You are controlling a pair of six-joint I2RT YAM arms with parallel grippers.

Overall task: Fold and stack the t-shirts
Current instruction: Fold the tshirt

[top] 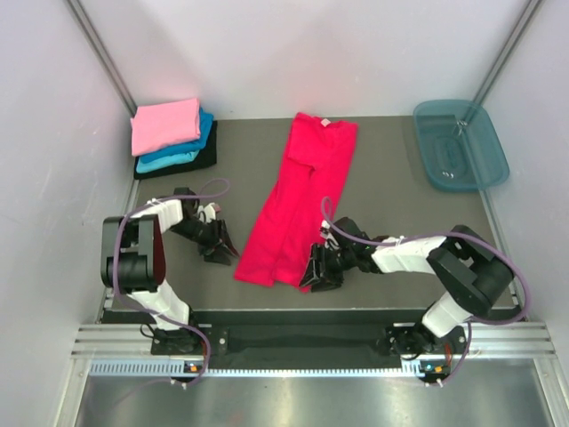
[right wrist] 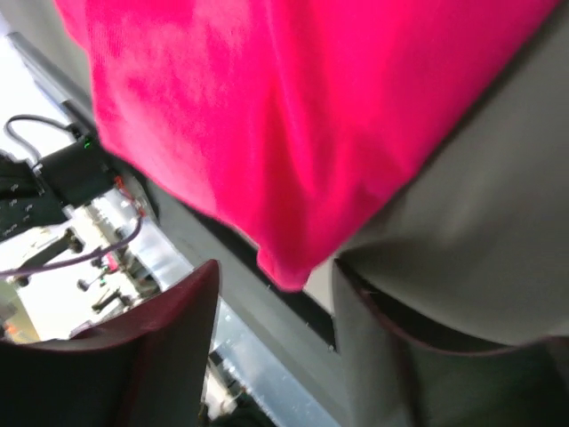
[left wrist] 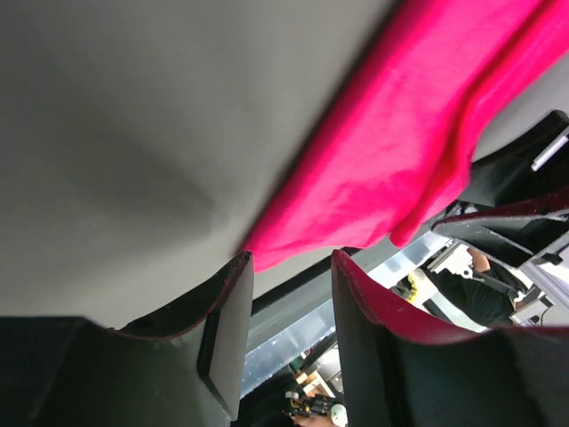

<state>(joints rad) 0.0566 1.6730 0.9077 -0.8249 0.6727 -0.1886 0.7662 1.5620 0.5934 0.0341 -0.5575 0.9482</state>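
Note:
The crimson-red t-shirt lies folded lengthwise into a long strip on the grey mat, collar end far, hem near. My left gripper is open and empty just left of the hem's near left corner. My right gripper is open at the hem's near right corner, which sits between the spread jaws. The pink shirt, turquoise shirt and black shirt sit folded in a stack at the far left corner.
A translucent teal plastic tub stands at the far right. The mat's near edge and the metal rail lie just behind both grippers. White walls close in the left, far and right sides.

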